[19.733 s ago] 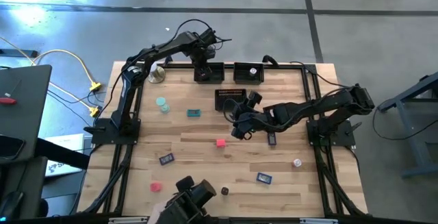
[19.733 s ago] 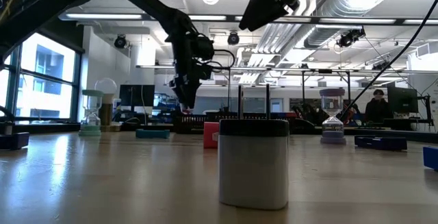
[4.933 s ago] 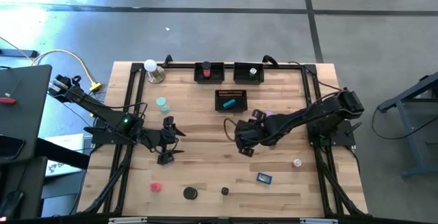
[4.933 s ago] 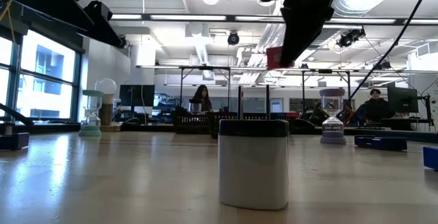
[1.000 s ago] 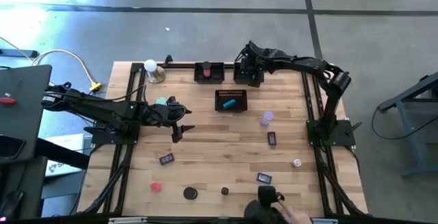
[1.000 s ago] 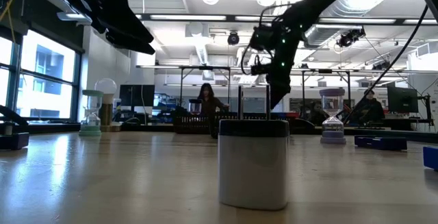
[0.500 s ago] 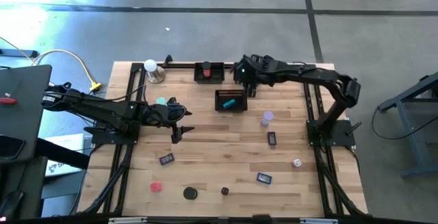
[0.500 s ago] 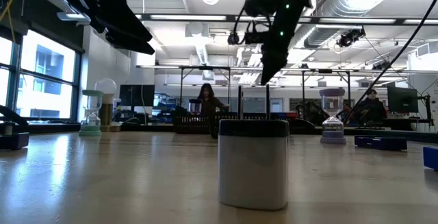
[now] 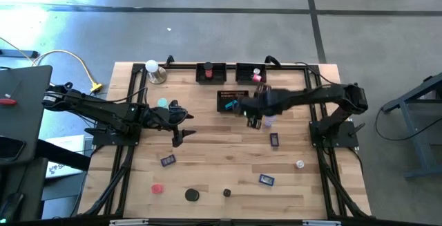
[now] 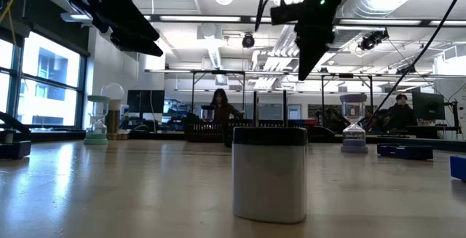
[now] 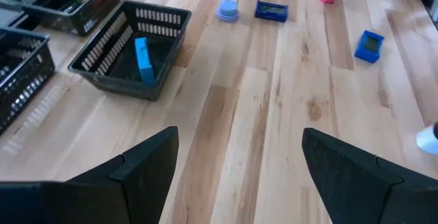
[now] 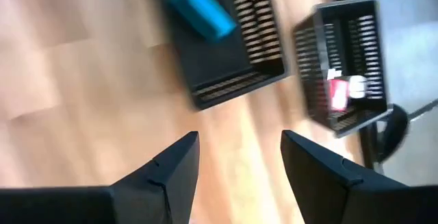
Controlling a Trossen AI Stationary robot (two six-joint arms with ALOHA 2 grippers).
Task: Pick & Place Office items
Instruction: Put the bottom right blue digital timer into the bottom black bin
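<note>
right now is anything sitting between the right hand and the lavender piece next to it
Nothing visible does. In the high view the right hand hangs open just past the middle mesh tray, and the lavender piece stands right beside it on bare wood, with no item between them.

Left tray (image 11: pixel 20 66) cut by left wrist frame edge; right wrist view motion-blurred; red piece (image 12: pixel 340 91) unclear.

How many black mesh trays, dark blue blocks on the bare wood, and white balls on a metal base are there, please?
Black mesh trays: 3
Dark blue blocks: 3
White ball on metal base: 1
Total: 7
</note>
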